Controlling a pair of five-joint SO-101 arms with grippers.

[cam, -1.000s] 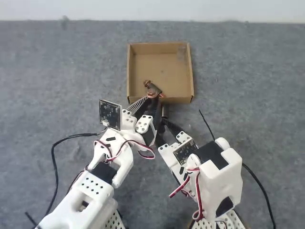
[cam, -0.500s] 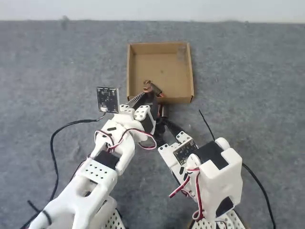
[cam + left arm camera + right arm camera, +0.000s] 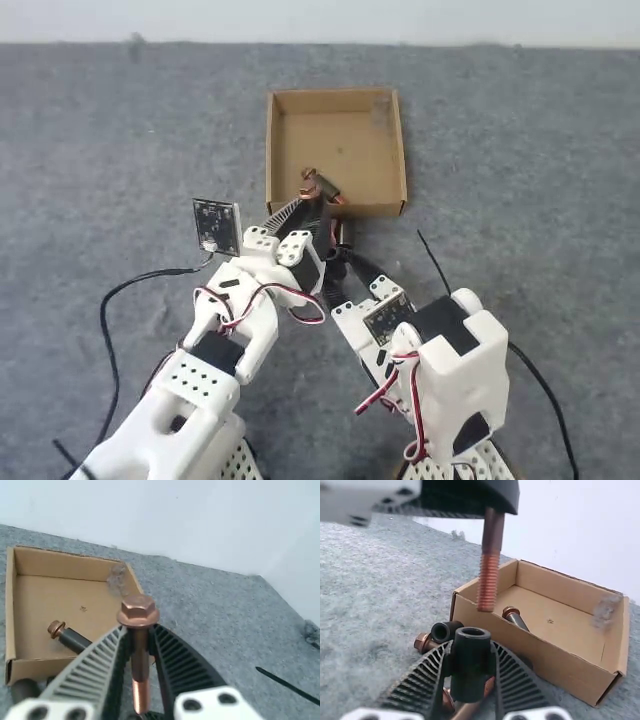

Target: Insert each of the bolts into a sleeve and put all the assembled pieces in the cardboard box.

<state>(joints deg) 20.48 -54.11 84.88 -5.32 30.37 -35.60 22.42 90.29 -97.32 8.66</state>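
Bolt (image 3: 138,655) clamped in left end effector (image 3: 139,631)

Left arm's fingers (image 3: 95,665) hang above right arm's fingers (image 3: 420,682), both pairs clamped.

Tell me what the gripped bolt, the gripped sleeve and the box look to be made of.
The bolt: metal with a glossy copper-coloured finish, perhaps plating; the hex head glints and the threads are cut. The sleeve: matte black, plastic or blackened metal, unclear; smooth, no shine. The cardboard box: plain brown cardboard, dull walls, folded corners.
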